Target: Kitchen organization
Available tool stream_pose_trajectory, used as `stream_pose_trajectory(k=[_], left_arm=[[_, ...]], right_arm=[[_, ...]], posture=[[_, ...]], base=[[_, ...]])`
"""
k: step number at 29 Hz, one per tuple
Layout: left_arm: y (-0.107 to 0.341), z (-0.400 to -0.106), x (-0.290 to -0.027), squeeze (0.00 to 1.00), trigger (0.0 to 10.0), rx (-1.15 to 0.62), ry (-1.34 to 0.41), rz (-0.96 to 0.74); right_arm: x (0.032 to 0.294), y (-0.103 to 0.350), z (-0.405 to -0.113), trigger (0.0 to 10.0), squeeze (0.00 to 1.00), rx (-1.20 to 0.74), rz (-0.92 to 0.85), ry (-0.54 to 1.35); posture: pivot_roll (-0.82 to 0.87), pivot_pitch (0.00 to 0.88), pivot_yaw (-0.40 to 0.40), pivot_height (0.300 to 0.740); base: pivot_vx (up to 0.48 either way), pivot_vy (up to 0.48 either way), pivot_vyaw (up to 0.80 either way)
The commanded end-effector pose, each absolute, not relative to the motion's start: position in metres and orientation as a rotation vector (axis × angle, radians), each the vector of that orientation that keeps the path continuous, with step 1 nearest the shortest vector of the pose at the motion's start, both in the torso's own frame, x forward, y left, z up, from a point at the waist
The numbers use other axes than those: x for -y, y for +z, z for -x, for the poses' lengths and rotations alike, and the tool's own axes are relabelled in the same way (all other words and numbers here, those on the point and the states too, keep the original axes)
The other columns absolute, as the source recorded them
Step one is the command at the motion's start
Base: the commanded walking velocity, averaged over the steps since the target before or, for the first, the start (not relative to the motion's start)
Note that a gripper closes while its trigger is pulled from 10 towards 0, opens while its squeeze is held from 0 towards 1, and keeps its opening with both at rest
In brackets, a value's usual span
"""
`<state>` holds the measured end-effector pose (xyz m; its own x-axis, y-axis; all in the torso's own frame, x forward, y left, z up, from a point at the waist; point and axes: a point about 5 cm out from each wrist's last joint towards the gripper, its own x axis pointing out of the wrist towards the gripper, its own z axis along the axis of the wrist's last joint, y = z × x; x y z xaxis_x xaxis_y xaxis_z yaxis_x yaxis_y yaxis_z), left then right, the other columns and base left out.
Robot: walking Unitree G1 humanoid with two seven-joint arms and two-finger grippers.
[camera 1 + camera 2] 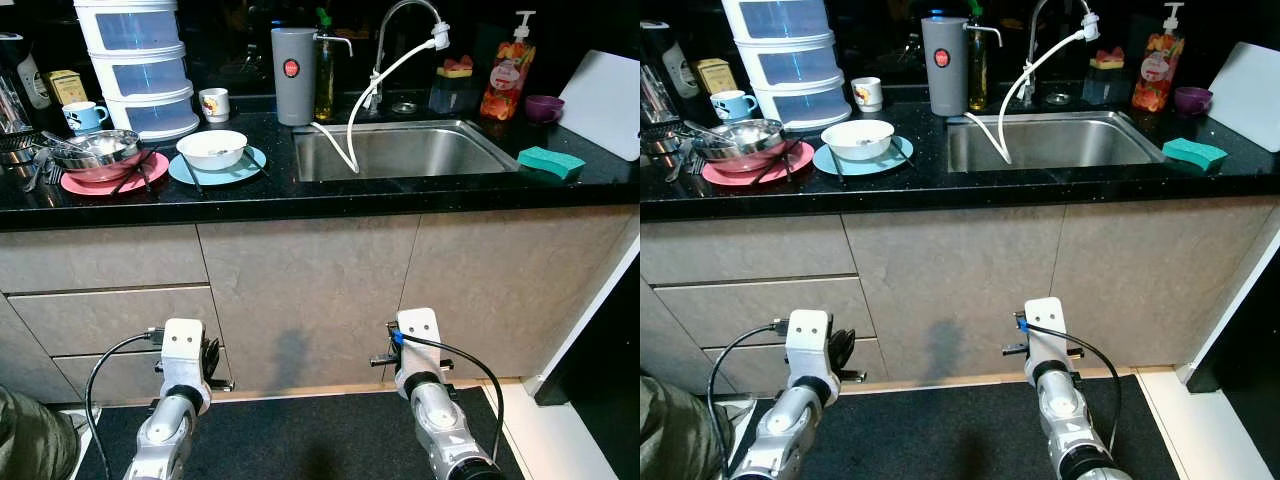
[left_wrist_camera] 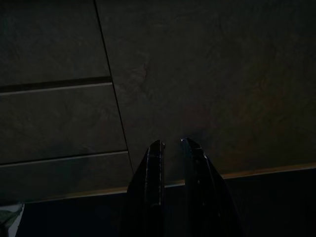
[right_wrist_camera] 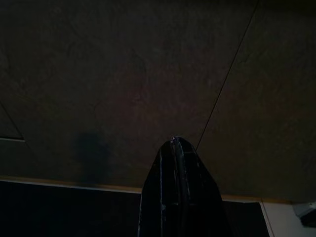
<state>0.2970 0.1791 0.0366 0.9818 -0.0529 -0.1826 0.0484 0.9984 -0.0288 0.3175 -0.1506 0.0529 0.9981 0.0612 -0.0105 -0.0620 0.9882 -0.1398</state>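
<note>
On the black counter [image 1: 300,195] a white bowl [image 1: 211,148] sits on a blue plate [image 1: 245,167]. Left of it a metal bowl [image 1: 95,148] with utensils rests on a pink plate [image 1: 85,184]. The steel sink [image 1: 400,150] lies right of them, under a faucet with a white hose [image 1: 352,110]. Both arms hang low in front of the cabinet doors. My left gripper [image 2: 172,144] points at the cabinet front with a narrow gap between its fingers and nothing in it. My right gripper [image 3: 175,143] has its fingers pressed together, empty.
Stacked clear containers [image 1: 140,65], two mugs [image 1: 83,116] [image 1: 214,103] and a grey canister [image 1: 293,62] stand at the back. A soap bottle [image 1: 507,70], purple bowl [image 1: 544,107], green sponge [image 1: 550,161] and white cutting board [image 1: 605,100] are at right. Grey drawers [image 1: 110,320] sit below left.
</note>
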Motion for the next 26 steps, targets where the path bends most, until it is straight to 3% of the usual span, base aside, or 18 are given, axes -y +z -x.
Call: stream_pose_trajectory(k=[1, 5, 15, 26], left_arm=[[0.035, -0.294, -0.185, 0.0, 10.0, -0.183, -0.032, 0.013], [0.032, -0.289, -0.186, 0.0, 10.0, -0.186, -0.023, 0.014], [0.026, -0.266, -0.185, 0.0, 10.0, -0.187, -0.065, -0.004], [0.034, -0.265, -0.185, 0.0, 10.0, -0.175, -0.084, -0.023]], right_arm=[[0.147, 0.049, -0.313, 10.0, 0.0, -0.008, 0.141, 0.077], [0.15, 0.041, -0.306, 10.0, 0.0, -0.031, 0.147, 0.085], [0.158, 0.025, -0.287, 10.0, 0.0, -0.08, 0.158, 0.073], [0.149, 0.028, -0.295, 10.0, 0.0, -0.093, 0.143, 0.101]], posture=[[0.08, 0.0, 0.029, 0.74], [0.07, 0.019, 0.024, 0.74], [0.06, 0.163, 0.016, 0.74], [0.1, 0.19, 0.014, 0.74]], base=[[0.0, 0.0, 0.0], [0.0, 0.0, 0.0], [0.0, 0.0, 0.0], [0.0, 0.0, 0.0]])
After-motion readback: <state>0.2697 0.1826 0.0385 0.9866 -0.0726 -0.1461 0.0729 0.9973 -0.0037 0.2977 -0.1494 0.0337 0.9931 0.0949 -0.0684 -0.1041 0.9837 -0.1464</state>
